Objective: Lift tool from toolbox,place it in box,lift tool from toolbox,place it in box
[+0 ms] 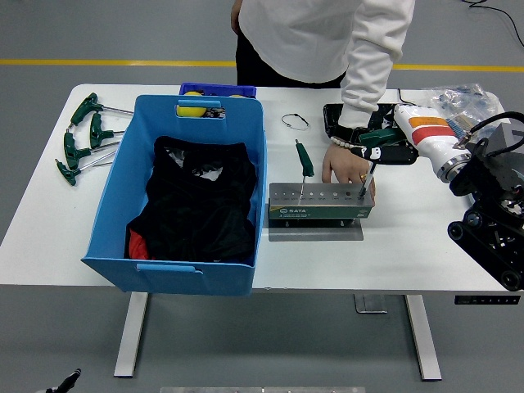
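Note:
A grey-green tool rack point(319, 206) stands on the white table point(409, 237) right of the blue box point(115, 205). My right hand point(383, 145) is shut on the green handle of a T-handle tool point(370, 137). The tool's shaft point(366, 180) slants down to the rack's right end. I cannot tell if its tip is clear of the hole. A person's hand point(345, 168) presses on the rack from behind. A second green-handled tool point(304, 160) stands upright in the rack. The blue box holds black cloth point(201, 201).
Several green T-handle tools point(82, 139) lie at the table's far left. A small blue bin with a yellow ball point(195, 102) sits behind the box. A wire loop point(295, 121), a black tray point(340, 119) and a plastic bag point(463, 98) lie at the back right.

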`<move>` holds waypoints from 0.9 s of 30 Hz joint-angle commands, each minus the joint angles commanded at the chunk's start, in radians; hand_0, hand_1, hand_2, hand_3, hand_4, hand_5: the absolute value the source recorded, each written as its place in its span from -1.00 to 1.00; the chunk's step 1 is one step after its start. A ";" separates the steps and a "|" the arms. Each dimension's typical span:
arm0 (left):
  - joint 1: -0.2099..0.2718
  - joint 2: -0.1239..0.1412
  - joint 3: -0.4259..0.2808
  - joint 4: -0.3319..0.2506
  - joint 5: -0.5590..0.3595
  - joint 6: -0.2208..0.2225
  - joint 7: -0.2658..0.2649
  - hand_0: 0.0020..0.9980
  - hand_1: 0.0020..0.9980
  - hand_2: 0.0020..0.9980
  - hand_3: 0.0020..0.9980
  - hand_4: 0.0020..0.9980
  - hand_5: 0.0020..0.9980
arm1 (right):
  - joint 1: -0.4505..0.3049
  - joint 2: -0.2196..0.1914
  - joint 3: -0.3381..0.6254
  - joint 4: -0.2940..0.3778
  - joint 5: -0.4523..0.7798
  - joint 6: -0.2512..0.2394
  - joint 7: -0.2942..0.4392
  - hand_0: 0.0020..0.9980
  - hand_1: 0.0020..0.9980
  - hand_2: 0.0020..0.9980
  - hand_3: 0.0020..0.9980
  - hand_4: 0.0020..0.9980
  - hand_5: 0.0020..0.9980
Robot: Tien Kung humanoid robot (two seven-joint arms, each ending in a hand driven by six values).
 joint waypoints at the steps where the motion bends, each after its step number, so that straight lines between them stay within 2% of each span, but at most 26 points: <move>1: 0.001 0.000 -0.001 0.000 0.002 0.000 0.001 0.57 0.61 0.64 0.45 0.44 0.17 | -0.002 0.001 -0.002 -0.004 -0.005 -0.019 0.004 -1.00 -1.00 -1.00 -1.00 1.00 0.12; 6: 0.004 0.000 -0.005 0.000 0.008 0.000 0.002 0.57 0.61 0.64 0.45 0.44 0.17 | -0.006 -0.002 -0.002 -0.006 -0.016 -0.090 0.016 -1.00 -1.00 -1.00 -1.00 1.00 0.12; 7: 0.004 0.000 -0.006 0.000 0.010 0.000 0.002 0.57 0.62 0.64 0.45 0.44 0.17 | -0.007 -0.002 -0.001 -0.004 -0.017 -0.098 0.018 -1.00 -1.00 -1.00 -1.00 1.00 0.03; 9: 0.006 0.001 -0.008 0.000 0.013 0.000 0.003 0.57 0.62 0.64 0.45 0.44 0.17 | -0.008 -0.005 0.003 0.003 -0.019 -0.122 0.023 -1.00 -1.00 -1.00 -1.00 1.00 0.03; 12: 0.006 0.001 -0.009 0.000 0.015 -0.001 0.003 0.57 0.62 0.64 0.45 0.44 0.17 | -0.008 -0.009 0.007 0.014 -0.017 -0.146 0.028 -1.00 -1.00 -1.00 -1.00 1.00 0.03; 13: 0.007 0.001 -0.009 0.000 0.014 -0.001 0.003 0.57 0.61 0.64 0.45 0.44 0.17 | -0.008 -0.011 0.009 0.019 -0.012 -0.154 0.031 -1.00 -1.00 -1.00 -1.00 1.00 -0.13; 18: 0.007 0.002 -0.007 0.000 0.010 -0.001 0.001 0.57 0.61 0.64 0.45 0.44 0.17 | -0.006 -0.022 0.021 0.045 -0.007 -0.160 0.027 -1.00 -1.00 -1.00 -1.00 1.00 -0.13; 19: 0.007 0.002 -0.007 0.000 0.008 -0.001 0.000 0.57 0.61 0.64 0.45 0.44 0.17 | -0.005 -0.026 0.024 0.054 -0.004 -0.159 0.026 -1.00 -1.00 -1.00 -1.00 0.68 -0.21; 24: 0.008 0.003 -0.010 0.000 0.007 -0.001 -0.001 0.57 0.61 0.64 0.45 0.44 0.17 | -0.001 -0.043 0.043 0.101 -0.006 -0.150 0.020 -1.00 -1.00 -1.00 -1.00 0.68 -0.21; 25: 0.008 0.003 -0.010 0.000 0.006 -0.001 -0.001 0.57 0.61 0.63 0.45 0.44 0.17 | 0.000 -0.046 0.047 0.110 -0.007 -0.150 0.020 -1.00 -1.00 -1.00 -1.00 0.39 -0.32; 27: 0.009 0.003 -0.010 0.000 0.004 -0.001 -0.001 0.57 0.61 0.63 0.45 0.44 0.17 | 0.005 -0.054 0.058 0.131 -0.013 -0.152 0.019 -1.00 -1.00 -1.00 -1.00 0.39 -0.32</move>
